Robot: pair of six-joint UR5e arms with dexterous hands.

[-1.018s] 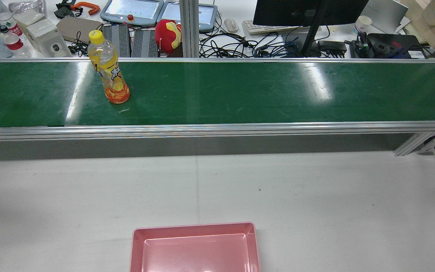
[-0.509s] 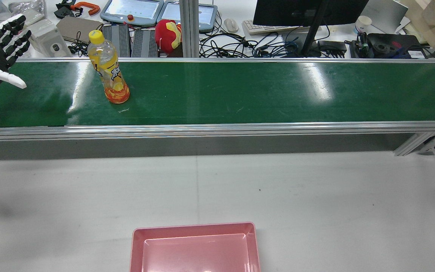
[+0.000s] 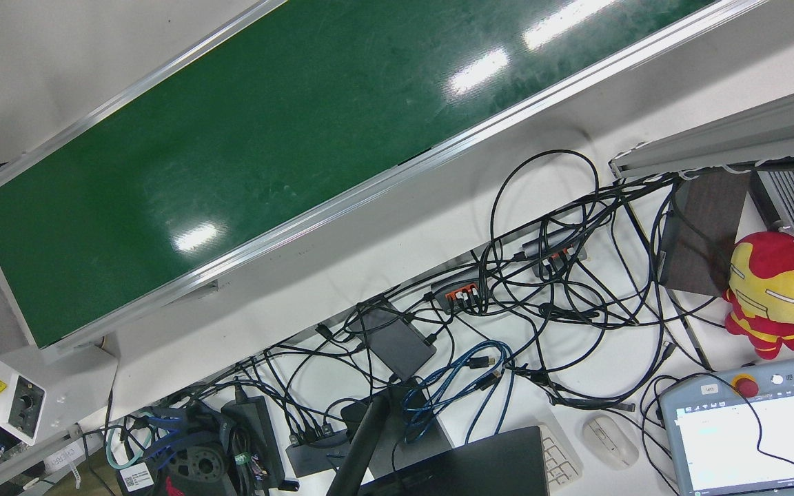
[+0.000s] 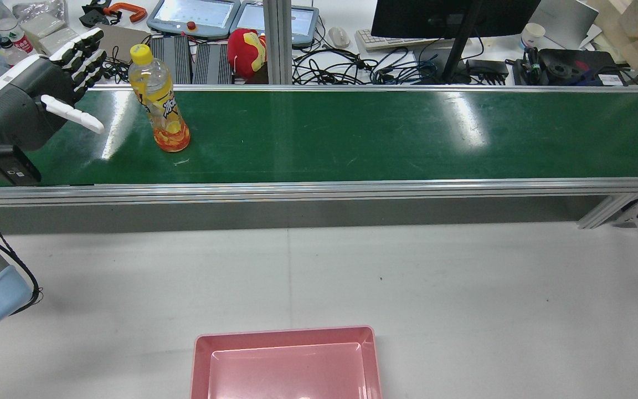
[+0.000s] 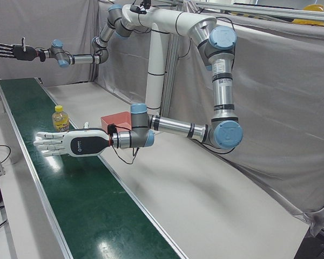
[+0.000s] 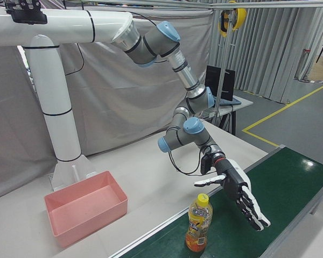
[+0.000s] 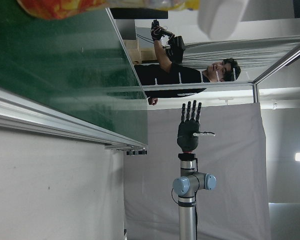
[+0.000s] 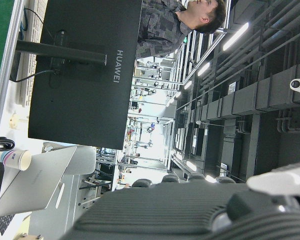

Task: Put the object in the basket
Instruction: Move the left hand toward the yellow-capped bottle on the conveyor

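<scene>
A clear bottle of orange drink with a yellow cap [image 4: 159,102] stands upright on the green conveyor belt [image 4: 352,133]. It also shows in the left-front view [image 5: 60,118] and the right-front view [image 6: 198,223]. My left hand [image 4: 47,94] is open, fingers spread, just left of the bottle and apart from it; it also shows in the left-front view [image 5: 65,143] and the right-front view [image 6: 241,198]. My right hand [image 5: 11,51] is open and raised high at the far end of the belt, holding nothing. The pink basket [image 4: 286,338] sits empty on the white table's near edge.
The belt has raised aluminium rails [image 4: 319,188] along both sides. Behind it is a cluttered desk with cables, a monitor [image 4: 452,16], teach pendants and a red plush toy [image 4: 247,52]. The white table [image 4: 463,288] lies between belt and basket.
My left hand has come in from the left edge and moved right along the belt toward the bottle, staying open. The bottle and basket have not moved.
</scene>
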